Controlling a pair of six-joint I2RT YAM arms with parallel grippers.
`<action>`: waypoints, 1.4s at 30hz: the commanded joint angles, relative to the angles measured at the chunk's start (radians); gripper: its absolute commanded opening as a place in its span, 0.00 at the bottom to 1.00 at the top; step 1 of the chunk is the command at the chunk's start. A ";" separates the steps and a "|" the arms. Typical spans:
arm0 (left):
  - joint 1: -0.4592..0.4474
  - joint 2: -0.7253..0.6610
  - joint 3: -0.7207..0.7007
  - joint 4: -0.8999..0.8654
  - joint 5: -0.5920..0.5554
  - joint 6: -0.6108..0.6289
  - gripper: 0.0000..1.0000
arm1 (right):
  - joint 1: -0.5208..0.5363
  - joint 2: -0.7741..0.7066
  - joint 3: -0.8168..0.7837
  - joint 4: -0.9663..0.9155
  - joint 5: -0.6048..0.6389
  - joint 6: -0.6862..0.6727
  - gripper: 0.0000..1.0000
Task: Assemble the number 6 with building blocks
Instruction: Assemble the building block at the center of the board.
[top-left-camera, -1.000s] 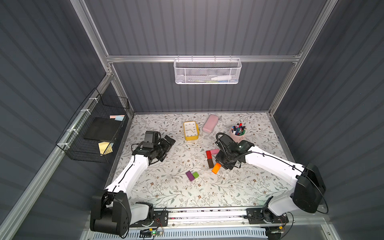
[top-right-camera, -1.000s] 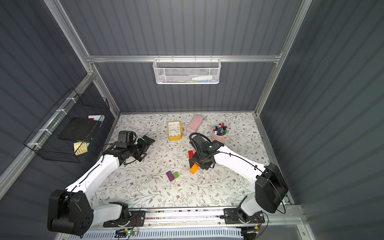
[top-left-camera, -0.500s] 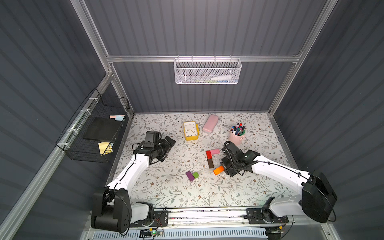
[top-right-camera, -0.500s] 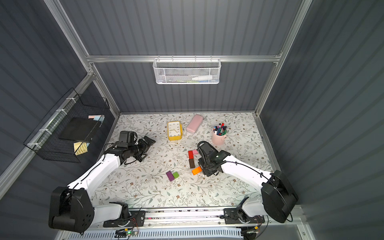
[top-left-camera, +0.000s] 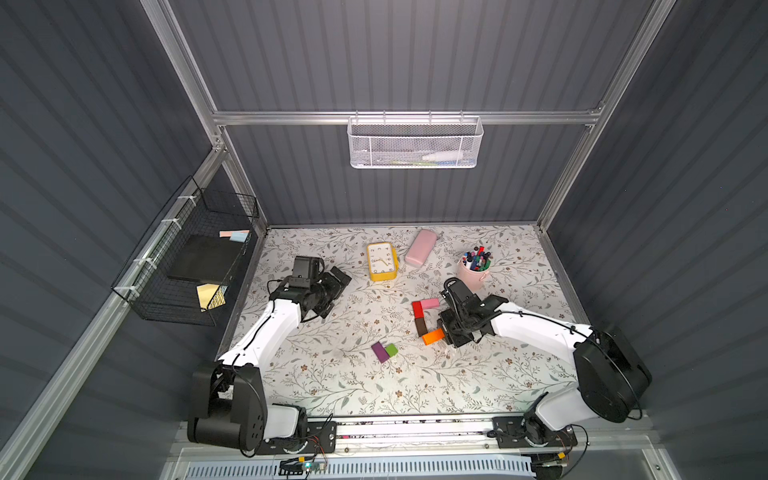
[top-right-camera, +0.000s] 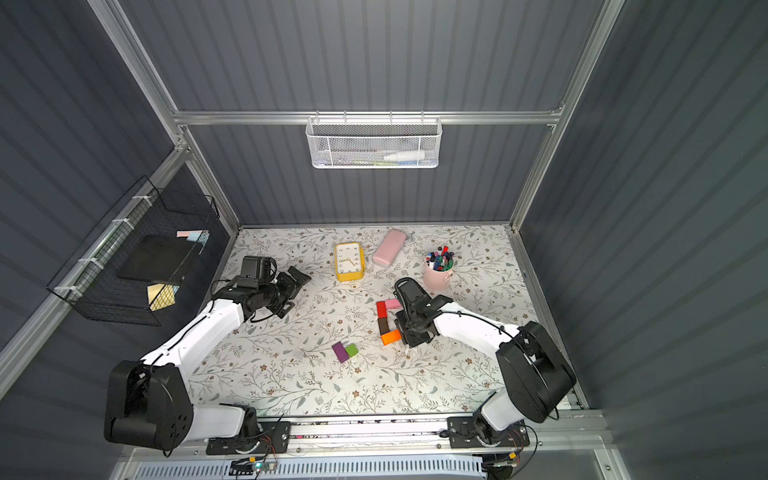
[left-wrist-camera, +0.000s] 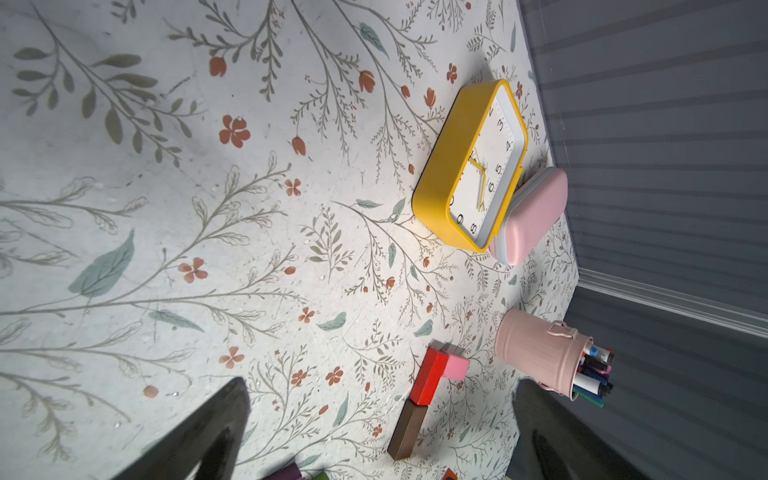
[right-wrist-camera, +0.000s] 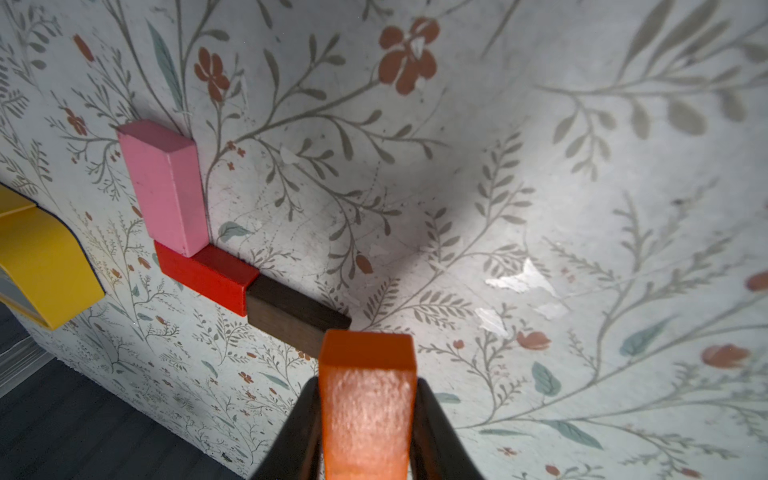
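Right wrist view: the right end effector is clamped on the orange block, whose far end sits against the dark brown block. Beyond it lie the red block, end to end, then the pink block at a right angle. Well off to one side on the table, the purple block and green cube touch. Farthest, the left end effector stands spread apart.

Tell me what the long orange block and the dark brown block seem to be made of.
The long orange rectangular block: probably painted wood; its end face looks rough and fibrous, the paint matte. The dark brown rectangular block: likely stained wood; faint lengthwise streaks like grain on its side, dull finish.
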 joint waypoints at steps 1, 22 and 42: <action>0.006 0.019 0.046 -0.057 -0.030 0.021 0.99 | -0.013 -0.008 -0.002 0.006 -0.059 0.148 0.26; 0.006 0.099 0.113 -0.072 0.000 0.057 0.99 | -0.022 0.070 -0.044 0.038 -0.057 0.188 0.27; 0.006 0.116 0.124 -0.075 0.049 0.061 0.99 | -0.025 0.135 -0.022 0.061 -0.041 0.210 0.27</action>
